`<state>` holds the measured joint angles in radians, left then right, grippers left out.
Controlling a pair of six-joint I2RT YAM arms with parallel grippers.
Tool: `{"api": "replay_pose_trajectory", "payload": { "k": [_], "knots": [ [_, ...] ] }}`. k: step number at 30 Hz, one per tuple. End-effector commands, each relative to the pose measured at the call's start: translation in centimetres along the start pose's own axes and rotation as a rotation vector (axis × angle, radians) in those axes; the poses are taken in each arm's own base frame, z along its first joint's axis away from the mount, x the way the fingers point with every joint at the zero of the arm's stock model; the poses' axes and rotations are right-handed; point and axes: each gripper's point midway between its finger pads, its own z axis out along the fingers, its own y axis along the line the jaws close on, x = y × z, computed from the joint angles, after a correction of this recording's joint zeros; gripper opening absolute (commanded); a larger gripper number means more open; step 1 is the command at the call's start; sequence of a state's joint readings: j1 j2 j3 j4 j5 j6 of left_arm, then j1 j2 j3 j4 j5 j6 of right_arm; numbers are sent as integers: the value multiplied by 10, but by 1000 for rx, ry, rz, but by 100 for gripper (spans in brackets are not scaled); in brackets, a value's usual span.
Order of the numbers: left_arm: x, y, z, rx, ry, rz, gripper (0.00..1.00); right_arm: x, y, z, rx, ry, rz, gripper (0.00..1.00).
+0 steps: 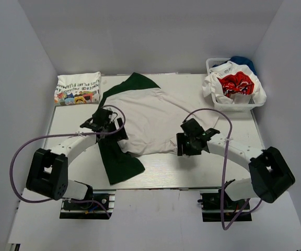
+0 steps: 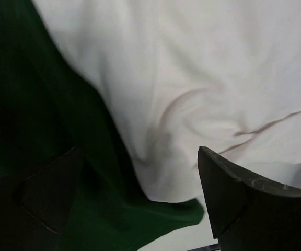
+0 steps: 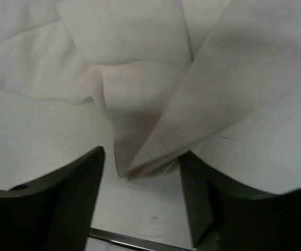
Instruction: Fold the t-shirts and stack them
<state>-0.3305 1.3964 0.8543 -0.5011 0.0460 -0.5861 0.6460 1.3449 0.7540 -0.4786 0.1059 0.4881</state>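
A white t-shirt [image 1: 150,117] with dark green sleeves lies spread in the middle of the table. My left gripper [image 1: 116,130] is open over its left side, where the green sleeve [image 2: 46,104] meets the white body [image 2: 192,68]. My right gripper [image 1: 184,144] is open at the shirt's near right corner. A folded white cloth corner [image 3: 140,157] lies between its fingers, close to the right one. In the wrist views both the left gripper [image 2: 140,157] and the right gripper [image 3: 142,157] have their jaws apart. A folded tee [image 1: 77,89] with colourful prints lies at the back left.
A white mesh basket [image 1: 213,102] at the back right holds a white tee with a red print [image 1: 236,84] and something blue [image 1: 243,61]. White walls close in the table on three sides. Cables loop over both arms.
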Motion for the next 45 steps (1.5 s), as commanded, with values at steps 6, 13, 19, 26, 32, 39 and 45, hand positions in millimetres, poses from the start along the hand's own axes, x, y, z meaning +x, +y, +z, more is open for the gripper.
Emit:
{"api": "replay_pose_trajectory", "payload": {
  "k": [6,13,19,26,32,39,45],
  "knots": [
    [54,30,41,-81,112,-99,100,-21,-15,-3,111,-147,223,0],
    [59,59,55,-234,156,-140,100,41,-106,-38,431,-113,447,0],
    [57,72,51,-313,148,-130,100,49,-129,-74,483,-193,627,0],
    [25,48,47,-267,97,-109,100,22,-126,-111,391,-382,721,87],
    [-12,21,28,-191,22,-72,100,-32,-82,-79,172,-367,365,84],
    [-66,-4,19,-189,-66,-35,100,-26,-125,-27,506,-190,424,85],
    [-109,-50,52,-65,-93,60,100,-30,-123,0,463,-147,416,74]
  ]
}}
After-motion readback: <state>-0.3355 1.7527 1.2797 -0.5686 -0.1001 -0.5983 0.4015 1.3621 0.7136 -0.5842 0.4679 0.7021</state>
